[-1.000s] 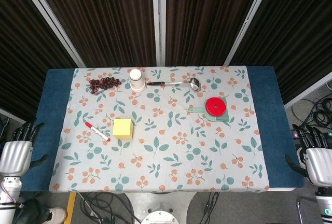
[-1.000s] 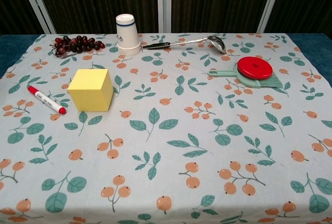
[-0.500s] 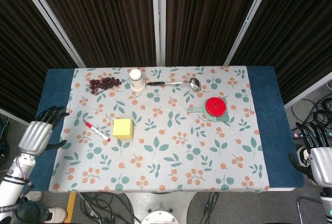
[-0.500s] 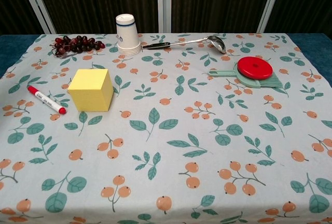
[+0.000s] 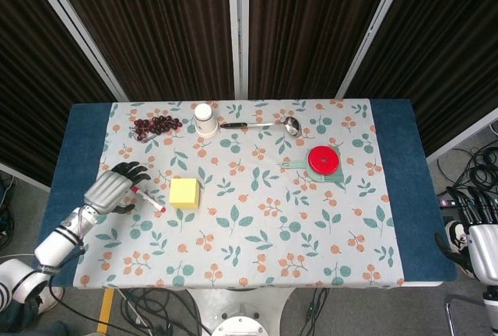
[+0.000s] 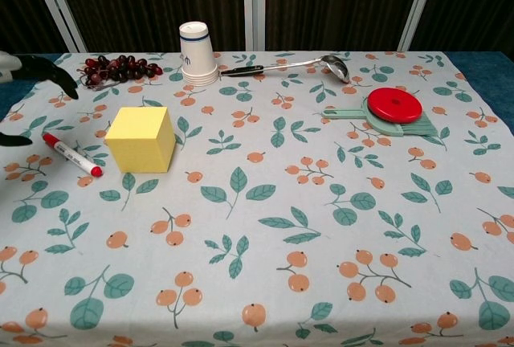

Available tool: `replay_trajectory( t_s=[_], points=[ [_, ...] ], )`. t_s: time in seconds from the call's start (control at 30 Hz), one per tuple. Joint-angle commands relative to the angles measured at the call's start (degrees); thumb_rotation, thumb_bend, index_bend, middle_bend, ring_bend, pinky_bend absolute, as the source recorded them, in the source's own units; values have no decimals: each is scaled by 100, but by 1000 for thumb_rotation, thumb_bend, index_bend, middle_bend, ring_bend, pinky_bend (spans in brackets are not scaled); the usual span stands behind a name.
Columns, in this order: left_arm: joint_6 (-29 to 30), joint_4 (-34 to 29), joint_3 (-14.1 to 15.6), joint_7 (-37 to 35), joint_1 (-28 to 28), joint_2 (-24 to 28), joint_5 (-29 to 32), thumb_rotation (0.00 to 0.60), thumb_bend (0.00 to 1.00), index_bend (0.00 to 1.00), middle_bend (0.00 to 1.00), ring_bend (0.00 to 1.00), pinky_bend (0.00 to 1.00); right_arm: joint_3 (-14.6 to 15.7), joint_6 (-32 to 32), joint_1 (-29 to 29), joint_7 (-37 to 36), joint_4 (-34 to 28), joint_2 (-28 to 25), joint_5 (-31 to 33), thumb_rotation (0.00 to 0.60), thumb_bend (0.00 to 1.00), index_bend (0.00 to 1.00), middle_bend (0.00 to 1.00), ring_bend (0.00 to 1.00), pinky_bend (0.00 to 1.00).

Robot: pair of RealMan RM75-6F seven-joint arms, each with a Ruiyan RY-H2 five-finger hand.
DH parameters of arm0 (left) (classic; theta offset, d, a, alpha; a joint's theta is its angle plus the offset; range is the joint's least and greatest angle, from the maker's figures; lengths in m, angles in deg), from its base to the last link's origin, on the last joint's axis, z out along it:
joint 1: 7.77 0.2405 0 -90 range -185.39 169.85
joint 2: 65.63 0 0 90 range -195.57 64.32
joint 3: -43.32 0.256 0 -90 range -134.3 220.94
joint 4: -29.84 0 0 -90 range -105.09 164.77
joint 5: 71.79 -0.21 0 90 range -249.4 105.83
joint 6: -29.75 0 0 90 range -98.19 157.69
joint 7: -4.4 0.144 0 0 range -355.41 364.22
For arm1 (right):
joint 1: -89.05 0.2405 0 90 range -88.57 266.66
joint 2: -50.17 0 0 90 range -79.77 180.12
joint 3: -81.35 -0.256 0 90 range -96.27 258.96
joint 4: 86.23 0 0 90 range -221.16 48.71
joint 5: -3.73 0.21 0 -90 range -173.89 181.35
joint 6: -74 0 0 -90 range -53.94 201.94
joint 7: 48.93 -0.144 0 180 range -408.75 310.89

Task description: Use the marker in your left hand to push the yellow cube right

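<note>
Reaching in from the left edge, the left hand (image 5: 114, 191) hangs over the cloth just beside the marker (image 5: 146, 197), fingers spread, grasping nothing; in the chest view only dark fingertips (image 6: 50, 71) show at the left margin, apart from the pen. Marker not picked up yet. It lies flat on the floral tablecloth (image 5: 257, 235), long axis running from far-left to near-right, red cap end (image 6: 95, 171) pointing toward the yellow cube (image 5: 184, 193). Marker's far end sits right by the hand, so the thing to grasp is just to the hand's right and a little nearer.

Yellow cube stands just right of the marker's cap end, apart from it, not touching, on the left half of the table. So the order left to right is hand, marker, cube, all roughly in one line. My read: grasp first, then sweep right; the cube has bare cloth to its right to slide over.

Far side: grapes (image 5: 156, 125), upturned paper cup (image 5: 205, 118), ladle (image 5: 261, 124). Right of centre: red disc on a green holder (image 5: 324, 160).

Right hand (image 5: 480, 236) well apart at the far right, off the table edge, holding nothing visible; whether its fingers are spread or curled, I cannot tell.
</note>
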Motion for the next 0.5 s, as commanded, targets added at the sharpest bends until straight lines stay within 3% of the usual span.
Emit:
replay_trajectory(
  t_s=[0.03, 0.5],
  points=[
    [-194, 235, 152, -23, -138, -220, -25, 600, 280, 301, 287, 130, 177, -2, -17, 7, 10, -8, 2, 10, 600, 223, 5, 135, 0, 75],
    [-504, 725, 323, -167, -388, -651, 174, 600, 286, 343, 324, 150, 178, 9, -56, -9, -35, 46, 43, 63, 600, 222, 5, 135, 0, 75]
  ],
)
